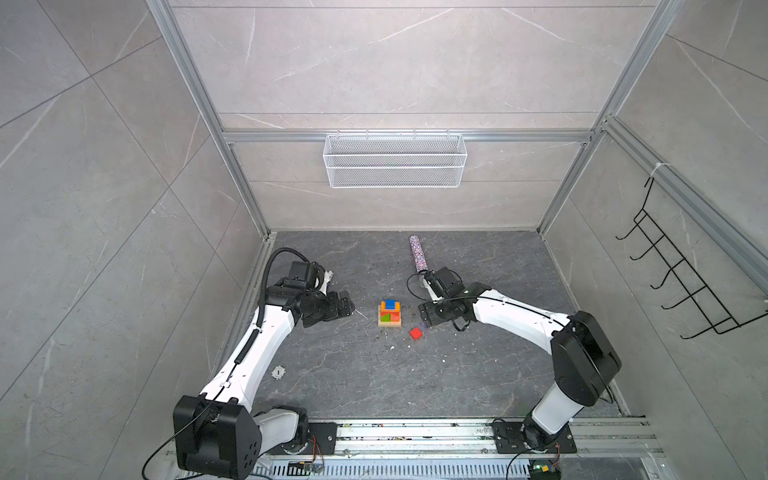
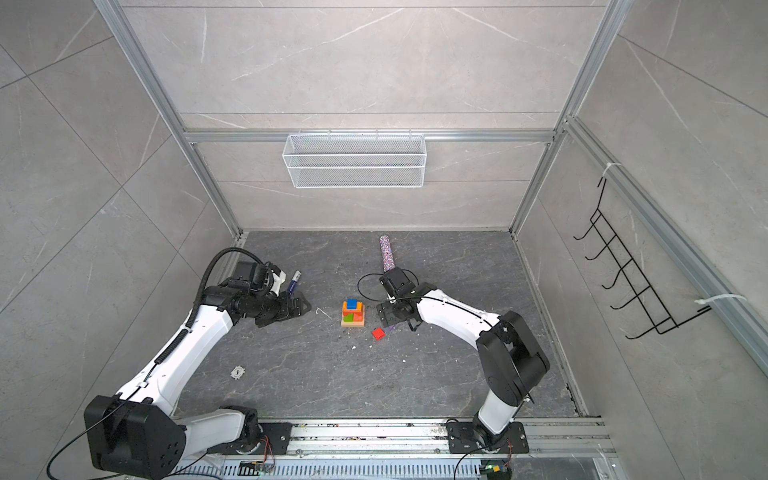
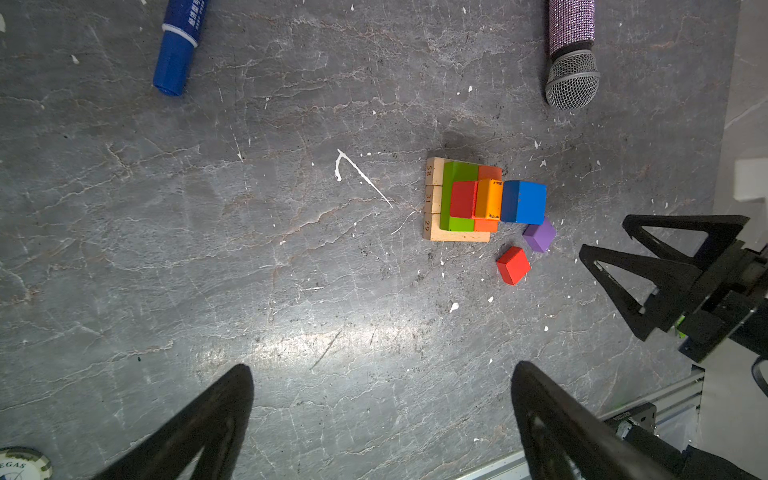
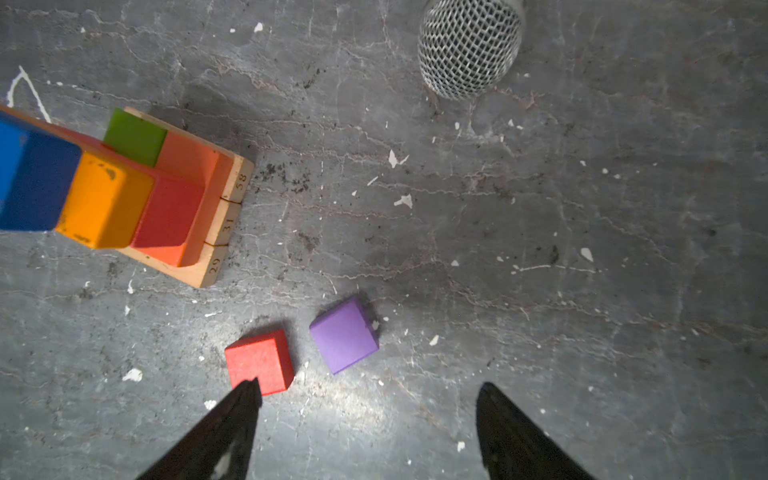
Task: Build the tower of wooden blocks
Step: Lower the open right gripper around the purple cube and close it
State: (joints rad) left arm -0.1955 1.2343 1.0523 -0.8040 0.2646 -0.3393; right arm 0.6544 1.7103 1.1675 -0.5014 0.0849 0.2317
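At mid-table we see the tower point(image 1: 390, 316), blue-topped, with a red cube point(image 1: 415, 333) and a purple cube point(image 4: 345, 334) loose just beside it. The left gripper point(image 3: 382, 368) and the right gripper point(image 4: 369, 385) both gape wide, empty.

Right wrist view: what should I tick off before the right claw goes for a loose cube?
1. Tower upright, blue cube on top: ok.
2. Red cube and purple cube lying apart from the tower: ok.
3. Right claw empty, jaws apart: ok.
4. A cube centred between its jaws: not ok; neither sits in the gap.
5. Left claw open, away from the tower: ok.
6. Microphone clear of both cubes: ok.
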